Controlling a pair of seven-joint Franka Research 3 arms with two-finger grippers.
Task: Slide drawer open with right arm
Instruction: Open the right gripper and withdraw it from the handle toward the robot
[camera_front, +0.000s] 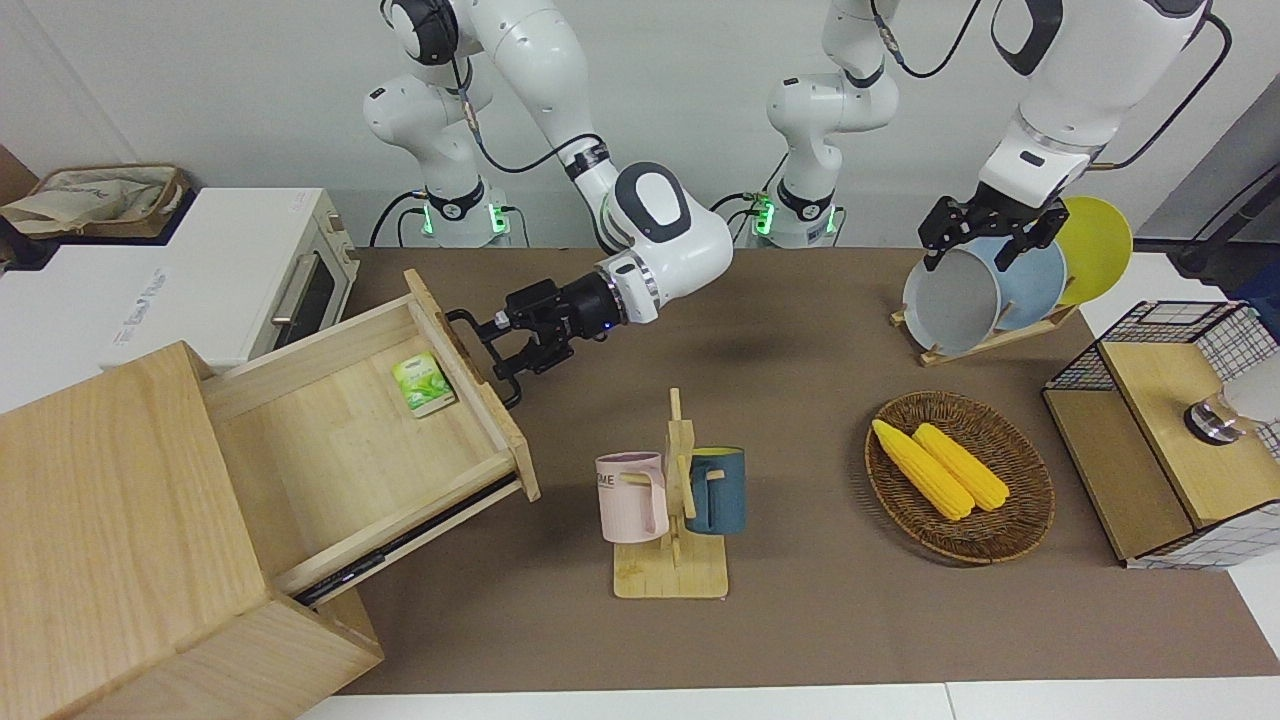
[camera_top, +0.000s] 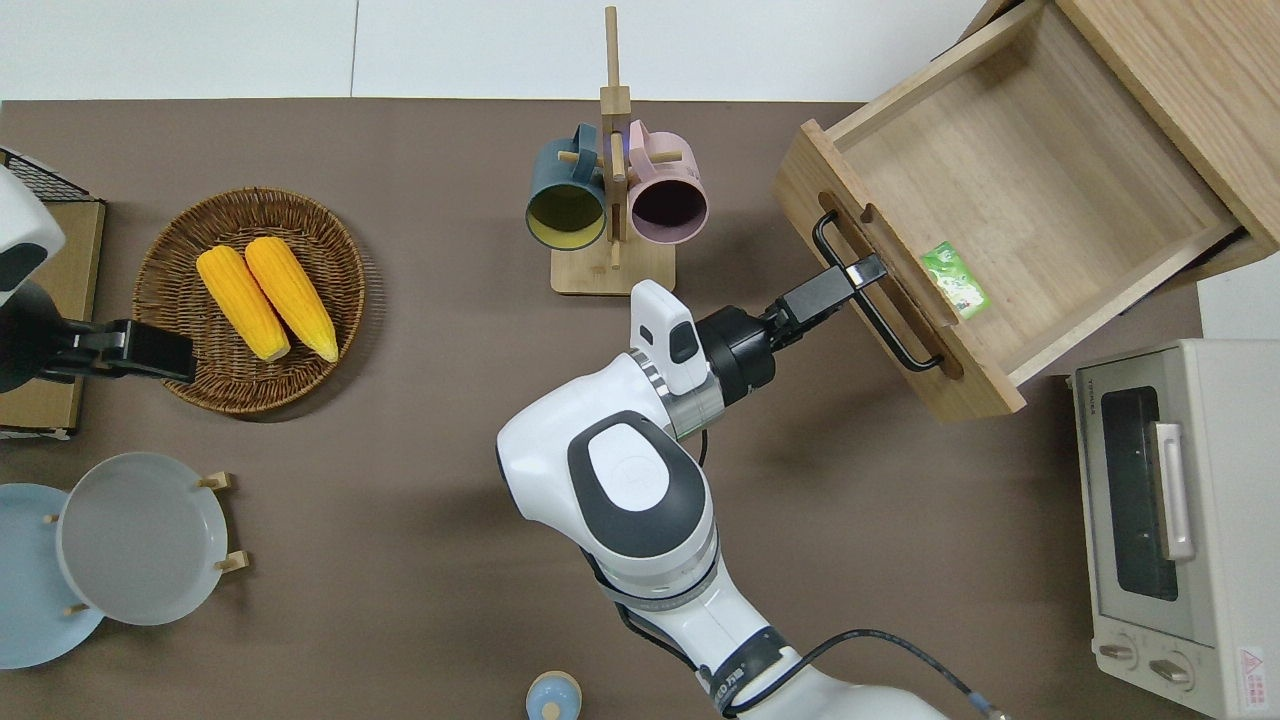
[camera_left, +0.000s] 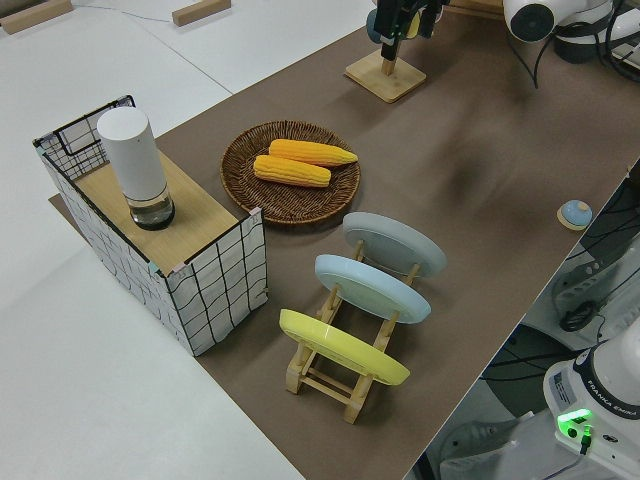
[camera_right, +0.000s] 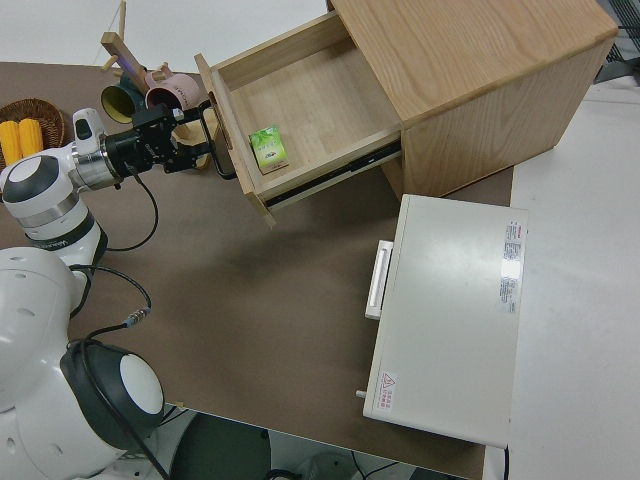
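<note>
The light-wood drawer (camera_front: 350, 450) stands pulled far out of its cabinet (camera_front: 110, 520) at the right arm's end of the table; it also shows in the overhead view (camera_top: 1010, 170) and the right side view (camera_right: 300, 95). Its black loop handle (camera_top: 900, 335) is on the front panel. My right gripper (camera_front: 503, 347) is open, and its fingers straddle the handle's bar without clamping it; it also shows in the overhead view (camera_top: 865, 275) and the right side view (camera_right: 195, 138). A small green packet (camera_top: 953, 280) lies inside the drawer against the front panel. My left arm is parked.
A wooden mug rack (camera_front: 672, 575) with a pink and a blue mug stands close to the drawer's front. A white toaster oven (camera_top: 1170, 520) is beside the drawer, nearer to the robots. A wicker basket (camera_front: 1020, 520) with corn, a plate rack (camera_front: 990, 335) and a wire crate (camera_front: 1160, 430) are toward the left arm's end.
</note>
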